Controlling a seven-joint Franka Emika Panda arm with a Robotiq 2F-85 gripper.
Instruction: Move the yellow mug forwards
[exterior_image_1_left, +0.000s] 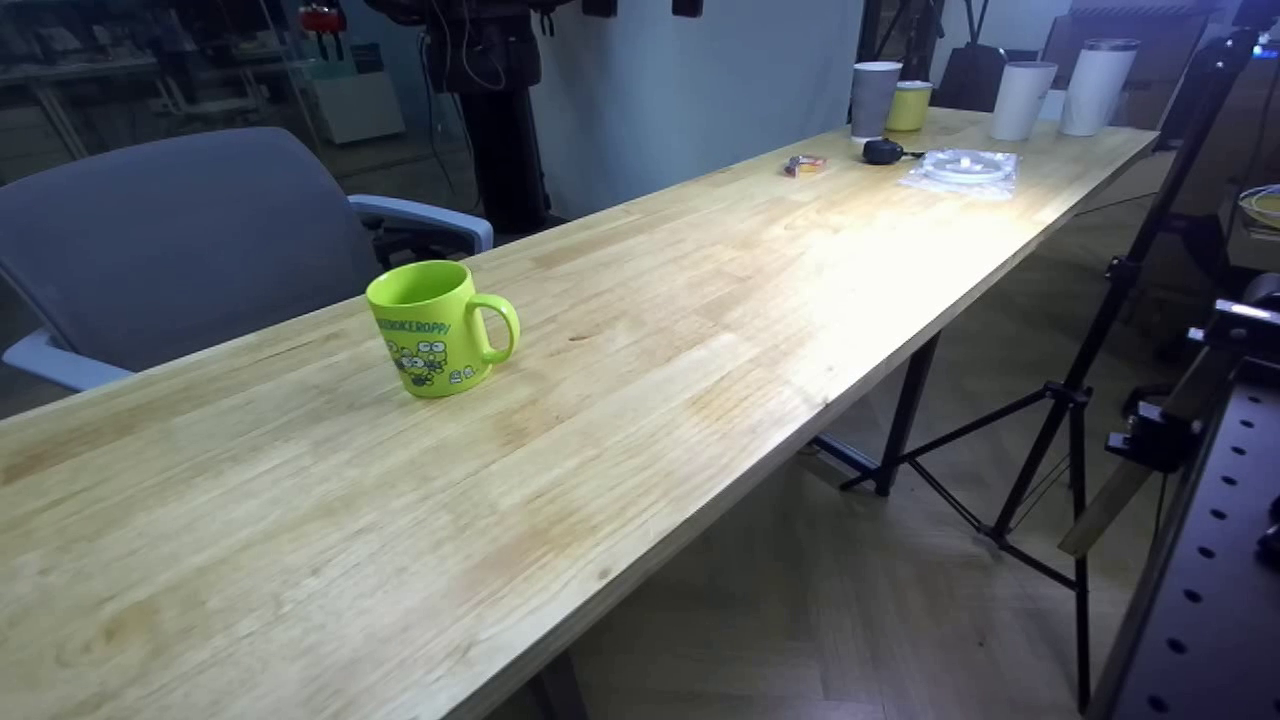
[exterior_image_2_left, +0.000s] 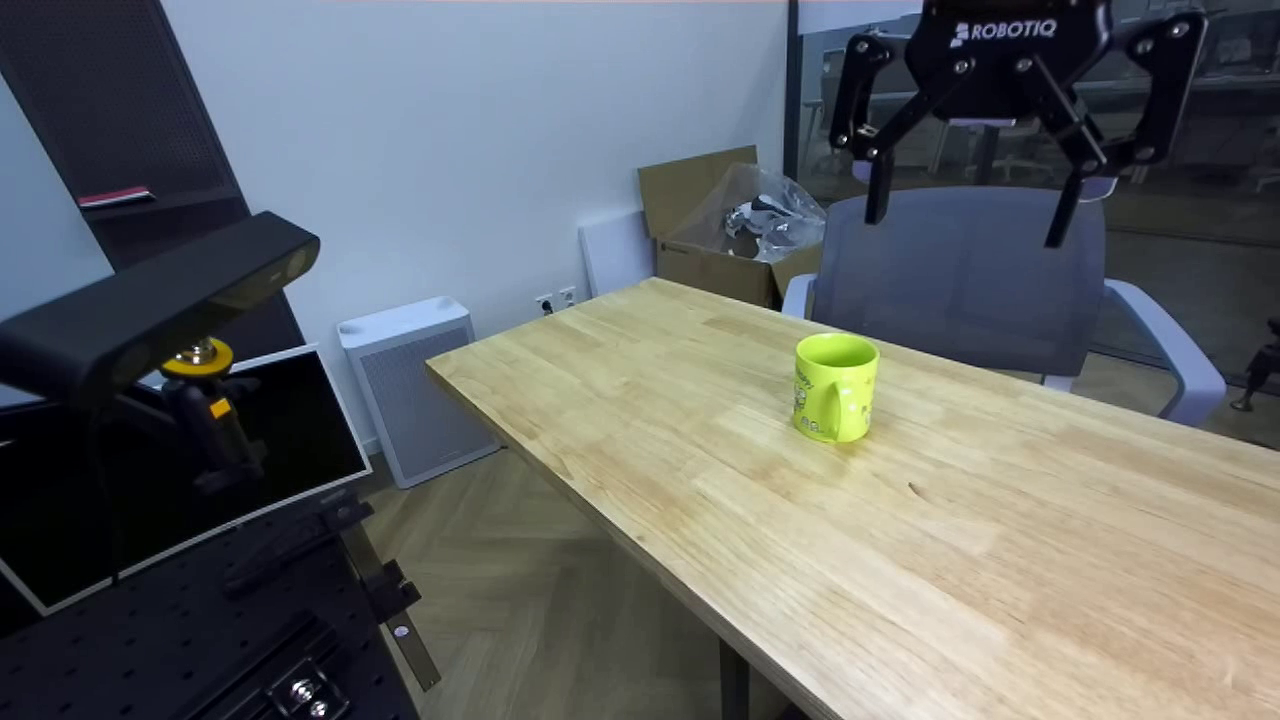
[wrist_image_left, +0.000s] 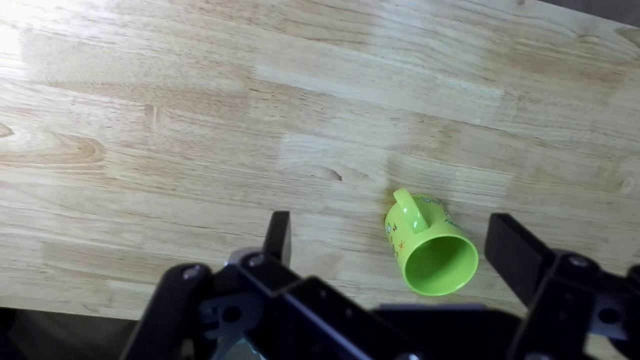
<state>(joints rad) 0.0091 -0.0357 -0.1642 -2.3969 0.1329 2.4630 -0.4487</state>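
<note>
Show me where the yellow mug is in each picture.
In an exterior view, the yellow mug is left of centre.
In an exterior view, the mug is right of centre.
In the wrist view, the mug is lower right of centre.
Shared landmark: the wooden tabletop beneath it in all three.

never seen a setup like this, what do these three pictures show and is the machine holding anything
The black gripper is the end of a robot arm, its two fingers spread open. Two pictures come from cameras standing outside the robot; the third looks down past those fingers from its wrist. On the wooden table stands a yellow-green mug, upright, with a loop handle. At the table's far end, in an exterior view, stand a grey cup, a yellow cup and two white cups. Nothing is held: the fingers aren't touching the mug.
</note>
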